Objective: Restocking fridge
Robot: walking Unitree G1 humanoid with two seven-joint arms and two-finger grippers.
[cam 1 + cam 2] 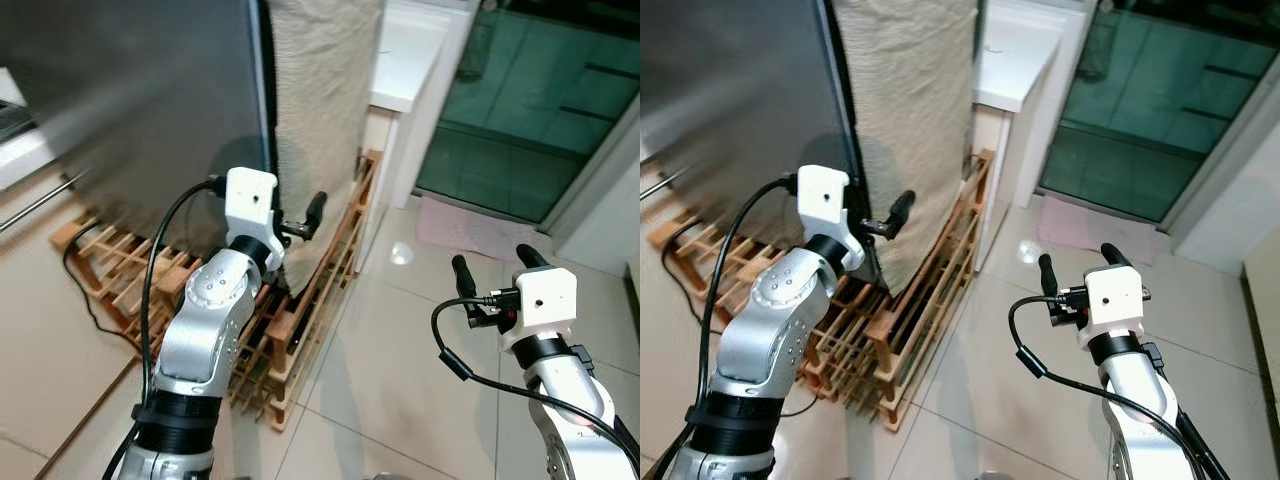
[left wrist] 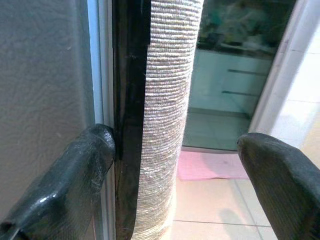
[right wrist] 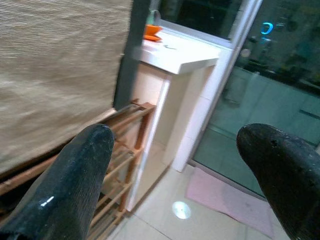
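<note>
1. The grey fridge door (image 1: 140,110) is filling the far left of the scene, with its right edge meeting a dark gap beside a beige woven cloth (image 1: 320,110) that is hanging over the fridge's side.
2. A wooden slatted pallet (image 1: 300,330) is lying on the tiled floor (image 1: 400,380) under the fridge, reaching out toward the near side.
3. A white counter (image 1: 1015,60) is standing at the far middle, with a glass door (image 1: 540,110) to its right and a pink mat (image 1: 460,228) lying in front of the glass.
4. The left gripper (image 1: 296,222) is reaching to the door's right edge; its fingers are spread wide, one fingertip (image 2: 102,145) touching the door edge, the other hanging free over the floor.
5. The right gripper (image 1: 496,266) is hovering over the tiles at the near right, fingers spread wide and holding nothing, well apart from the fridge.
</note>
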